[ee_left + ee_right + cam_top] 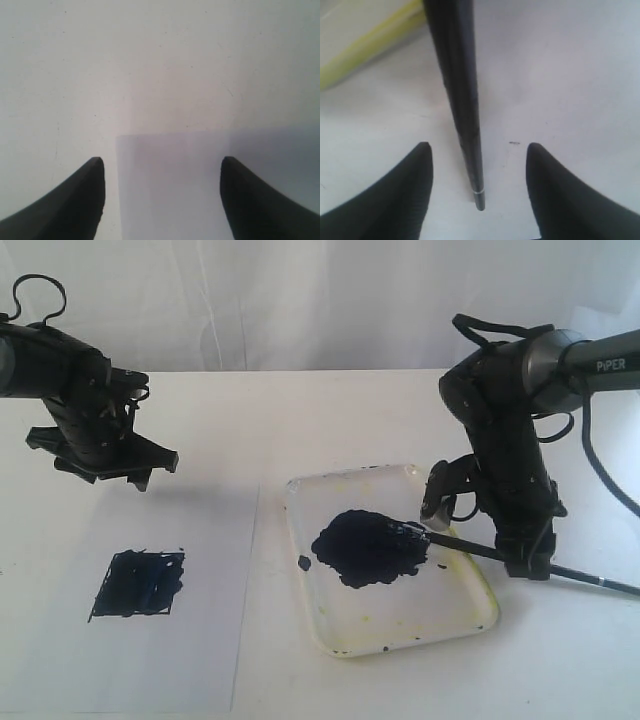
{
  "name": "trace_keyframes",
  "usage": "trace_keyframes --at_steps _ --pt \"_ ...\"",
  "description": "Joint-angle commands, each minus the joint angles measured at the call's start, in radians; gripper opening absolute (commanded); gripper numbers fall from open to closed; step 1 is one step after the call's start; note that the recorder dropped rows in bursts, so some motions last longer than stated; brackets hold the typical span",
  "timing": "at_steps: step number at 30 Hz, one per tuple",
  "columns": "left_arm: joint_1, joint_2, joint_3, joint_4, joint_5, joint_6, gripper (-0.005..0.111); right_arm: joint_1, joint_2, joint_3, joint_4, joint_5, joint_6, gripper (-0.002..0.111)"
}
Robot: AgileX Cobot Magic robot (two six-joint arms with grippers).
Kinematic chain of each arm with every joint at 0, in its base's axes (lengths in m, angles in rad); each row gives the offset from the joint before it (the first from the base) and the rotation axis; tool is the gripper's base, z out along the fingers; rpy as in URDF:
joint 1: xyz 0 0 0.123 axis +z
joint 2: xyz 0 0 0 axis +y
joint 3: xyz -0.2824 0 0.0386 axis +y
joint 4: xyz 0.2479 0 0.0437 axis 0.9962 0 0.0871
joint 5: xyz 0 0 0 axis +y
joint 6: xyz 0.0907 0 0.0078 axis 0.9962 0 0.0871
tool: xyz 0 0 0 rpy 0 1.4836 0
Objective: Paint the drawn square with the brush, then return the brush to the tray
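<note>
The drawn square (138, 583) on the white paper is daubed blue-black. The brush (470, 548) lies with its bristles in the paint blob (368, 548) of the tray (400, 640). Its dark handle crosses the tray's right rim onto the table. My right gripper (528, 565) stands open over the handle outside the tray. In the right wrist view the handle (460, 100) runs between the spread fingers of that gripper (479, 150) and touches neither. My left gripper (105, 472) hovers open and empty above the paper's far edge. The left wrist view shows this gripper (162, 165) with nothing between its fingers.
The white paper sheet (150, 650) lies left of the tray; its corner (170, 190) shows under the left gripper. The tray's yellowish rim (370, 45) passes close to the right gripper. A small dark speck (304, 562) sits in the tray. White table all around.
</note>
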Motion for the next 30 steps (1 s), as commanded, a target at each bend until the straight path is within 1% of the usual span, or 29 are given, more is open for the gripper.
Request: trace_keyframes --at_steps 1,12,14,15,17,22,23,24,26,28,29,30 --pt "0.000 0.000 -0.005 0.008 0.019 0.000 0.068 -0.005 -0.006 0.005 0.003 0.004 0.050 0.054" --pt "0.000 -0.017 -0.005 0.030 0.035 0.000 0.068 -0.005 -0.098 0.005 0.007 -0.021 0.057 0.054" --pt "0.000 -0.041 -0.005 0.028 0.042 0.000 0.067 -0.005 -0.115 0.005 0.012 -0.028 0.083 0.054" --pt "0.000 -0.057 -0.005 0.028 0.054 0.000 0.064 -0.005 -0.120 0.005 0.020 -0.036 0.118 0.054" --pt "0.000 -0.091 -0.005 0.028 0.084 0.000 0.054 -0.005 -0.133 0.005 0.037 -0.041 0.156 0.054" --pt "0.000 -0.163 -0.005 0.028 0.214 0.000 0.013 -0.005 -0.159 0.005 0.166 -0.008 0.169 0.053" --pt "0.000 -0.173 -0.005 0.028 0.243 0.000 0.007 -0.005 -0.161 0.005 0.191 -0.006 0.172 0.051" --pt "0.000 -0.185 -0.005 0.028 0.283 0.000 0.000 -0.005 -0.164 0.005 0.223 -0.001 0.174 0.045" --pt "0.000 -0.207 -0.005 0.028 0.359 0.000 0.000 -0.005 -0.166 0.005 0.264 0.001 0.206 0.031" --pt "0.000 -0.230 -0.005 0.028 0.444 0.000 0.000 -0.005 -0.165 0.005 0.273 -0.009 0.265 0.010" --pt "0.000 -0.239 -0.005 0.022 0.474 0.015 0.000 -0.005 -0.165 0.005 0.273 -0.017 0.296 0.002" --pt "0.000 -0.252 -0.003 0.005 0.503 0.043 0.000 -0.007 -0.168 0.005 0.273 -0.031 0.346 0.000"
